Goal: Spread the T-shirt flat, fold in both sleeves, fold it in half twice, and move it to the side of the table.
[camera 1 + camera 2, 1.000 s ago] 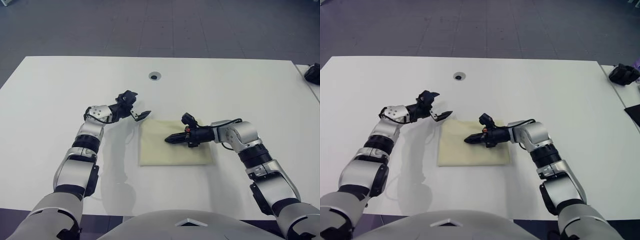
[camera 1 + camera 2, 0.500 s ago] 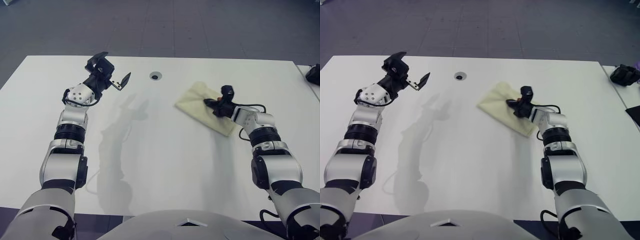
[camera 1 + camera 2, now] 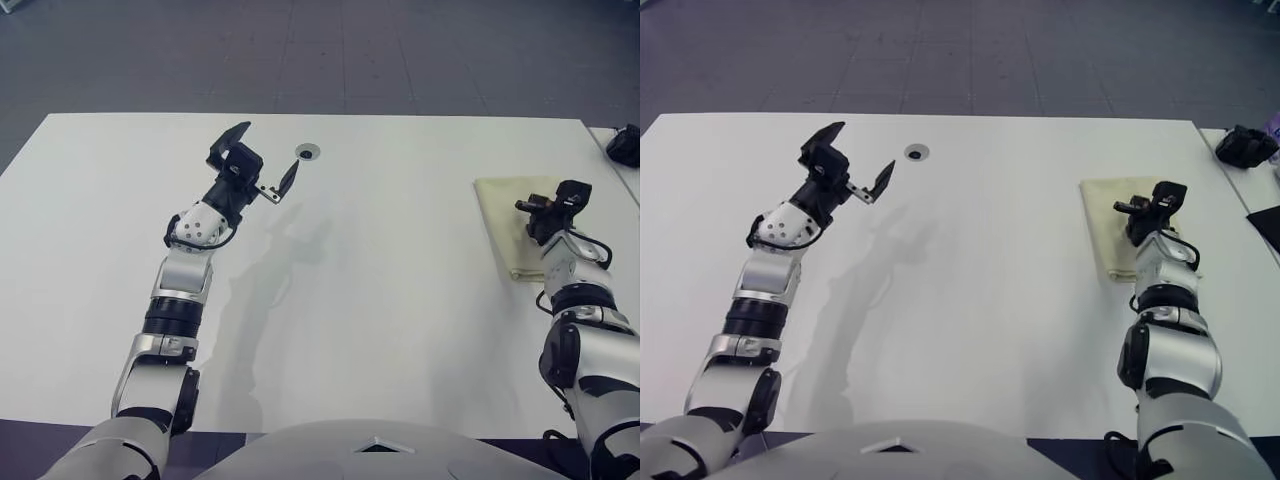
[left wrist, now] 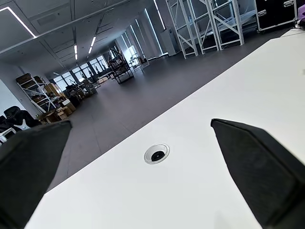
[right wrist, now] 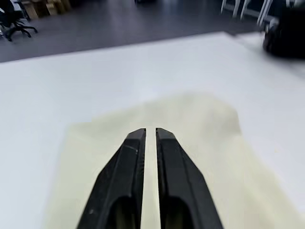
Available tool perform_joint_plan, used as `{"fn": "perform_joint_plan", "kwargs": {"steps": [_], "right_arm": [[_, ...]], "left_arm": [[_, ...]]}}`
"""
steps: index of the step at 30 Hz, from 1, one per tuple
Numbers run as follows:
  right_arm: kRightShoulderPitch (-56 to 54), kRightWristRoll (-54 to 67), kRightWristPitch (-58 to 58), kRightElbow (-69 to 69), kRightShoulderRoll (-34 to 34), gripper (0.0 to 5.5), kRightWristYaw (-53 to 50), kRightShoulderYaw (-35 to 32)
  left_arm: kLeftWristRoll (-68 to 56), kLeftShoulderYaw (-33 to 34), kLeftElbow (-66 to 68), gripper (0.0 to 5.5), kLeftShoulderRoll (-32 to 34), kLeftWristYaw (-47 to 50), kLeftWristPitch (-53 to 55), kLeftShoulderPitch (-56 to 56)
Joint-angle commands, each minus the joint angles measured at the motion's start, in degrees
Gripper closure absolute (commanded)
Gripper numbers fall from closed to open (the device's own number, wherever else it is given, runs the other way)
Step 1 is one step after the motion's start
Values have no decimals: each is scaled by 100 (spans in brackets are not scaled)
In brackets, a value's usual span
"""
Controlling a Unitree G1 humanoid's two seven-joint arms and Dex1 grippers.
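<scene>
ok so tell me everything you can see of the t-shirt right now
The T-shirt is pale yellow soft cloth, folded into a compact rectangle, lying flat near the right edge of the table. The right pincer, its fingers shut, sits over its middle; whether it presses on the cloth I cannot tell. Nothing else touches it.

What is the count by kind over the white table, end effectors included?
Folded T-shirt: 1
Cable grommet: 1
End effector: 2, the left end effector and the right end effector
Total: 4
</scene>
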Motion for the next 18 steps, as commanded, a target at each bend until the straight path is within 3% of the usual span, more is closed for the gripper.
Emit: {"fn": "perform_joint_plan", "kwargs": {"steps": [1, 9, 18], "right_arm": [[1595, -868, 43, -3765, 454, 440, -237, 963], [2921, -1565, 958, -6203, 1619, 314, -1405, 1537], [3323, -1937, 1359, -6792, 1896, 165, -1417, 1607]], "left_arm": [[131, 56, -1134, 10, -260, 524, 180, 718], [296, 186, -1840, 10, -923, 1637, 320, 1302], [457, 12, -2293, 163, -1167, 1942, 542, 1758]]}}
